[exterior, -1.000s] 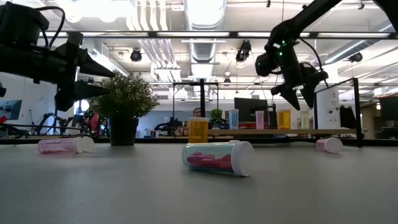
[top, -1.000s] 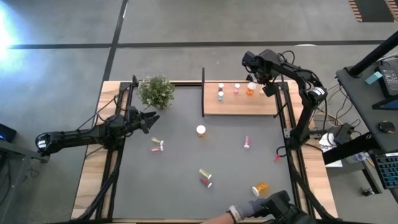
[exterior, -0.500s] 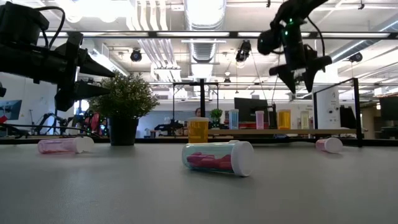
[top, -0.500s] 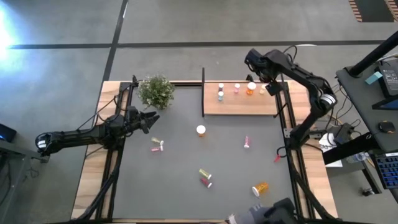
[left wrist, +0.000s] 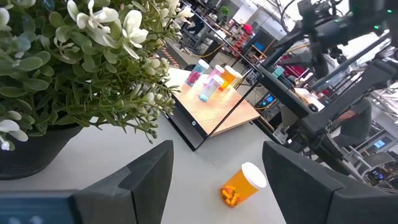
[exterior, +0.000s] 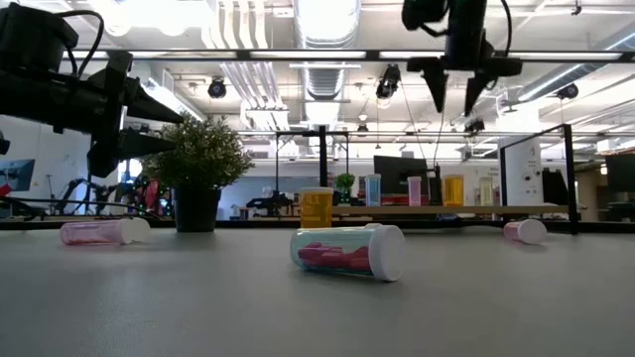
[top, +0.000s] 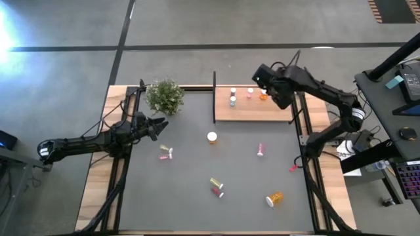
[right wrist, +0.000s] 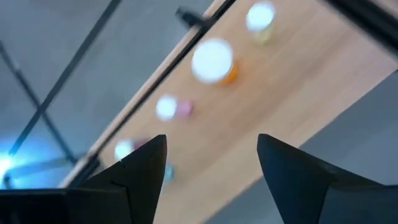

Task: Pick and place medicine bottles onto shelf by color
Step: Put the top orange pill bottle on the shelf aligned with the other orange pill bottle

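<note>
Two grippers are mine: my right gripper (exterior: 455,94) hangs high over the shelf (top: 252,110), fingers spread and empty, while my left gripper (top: 159,126) waits near the plant (top: 165,96), fingers apart too. Several bottles (top: 249,93) stand on the shelf. An orange bottle (top: 273,198) and a pink bottle (exterior: 349,252) lie on the table (top: 190,177).

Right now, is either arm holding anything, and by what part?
Nothing is held. The right gripper hangs open and empty above the light wooden shelf; the left gripper waits open and empty beside the green potted plant.
</note>
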